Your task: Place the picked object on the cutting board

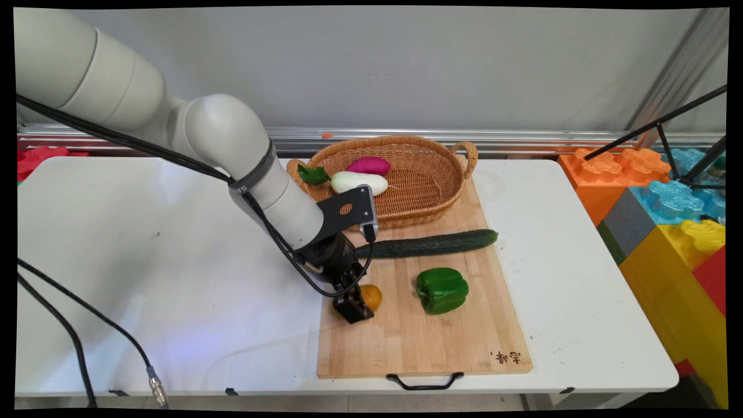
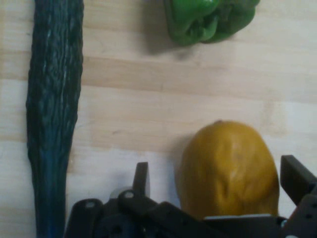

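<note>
My gripper point(image 1: 357, 305) is down on the left part of a wooden cutting board point(image 1: 406, 342), open, with its fingers on either side of a yellow-orange fruit point(image 1: 372, 296). In the hand view the fruit point(image 2: 228, 168) lies between the two fingers point(image 2: 141, 179), with a gap on the left side and the right finger close to its skin. A long dark cucumber point(image 1: 429, 244) point(image 2: 52, 124) lies across the board behind the gripper. To the fruit's right sits a green bell pepper point(image 1: 442, 290) point(image 2: 210, 20).
A wicker basket point(image 1: 426, 200) stands at the board's far end, holding a white radish point(image 1: 359, 182), a purple vegetable point(image 1: 368, 165) and a green leaf point(image 1: 313, 174). Large coloured toy blocks point(image 1: 667, 220) and a black tripod point(image 1: 667, 125) stand beside the table at the right.
</note>
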You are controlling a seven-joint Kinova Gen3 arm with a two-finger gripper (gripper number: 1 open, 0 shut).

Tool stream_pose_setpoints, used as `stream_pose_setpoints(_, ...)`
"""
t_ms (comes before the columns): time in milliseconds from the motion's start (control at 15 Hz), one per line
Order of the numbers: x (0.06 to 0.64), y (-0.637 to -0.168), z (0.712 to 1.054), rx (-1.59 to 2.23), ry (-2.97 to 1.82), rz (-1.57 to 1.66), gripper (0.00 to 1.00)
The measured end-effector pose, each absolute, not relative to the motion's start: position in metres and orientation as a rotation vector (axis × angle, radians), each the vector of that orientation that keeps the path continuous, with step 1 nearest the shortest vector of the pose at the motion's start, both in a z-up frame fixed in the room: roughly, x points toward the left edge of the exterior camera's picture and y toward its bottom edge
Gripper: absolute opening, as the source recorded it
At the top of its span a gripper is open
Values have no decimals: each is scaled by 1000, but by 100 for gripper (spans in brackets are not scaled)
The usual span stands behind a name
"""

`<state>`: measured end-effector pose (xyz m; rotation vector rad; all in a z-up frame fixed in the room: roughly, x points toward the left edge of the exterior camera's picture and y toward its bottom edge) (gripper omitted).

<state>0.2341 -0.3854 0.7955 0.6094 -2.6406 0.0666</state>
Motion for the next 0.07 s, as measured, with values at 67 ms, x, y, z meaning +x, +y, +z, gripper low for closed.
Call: stream_pose_setpoints(67, 234, -384, 795, 606, -2639, 68, 100)
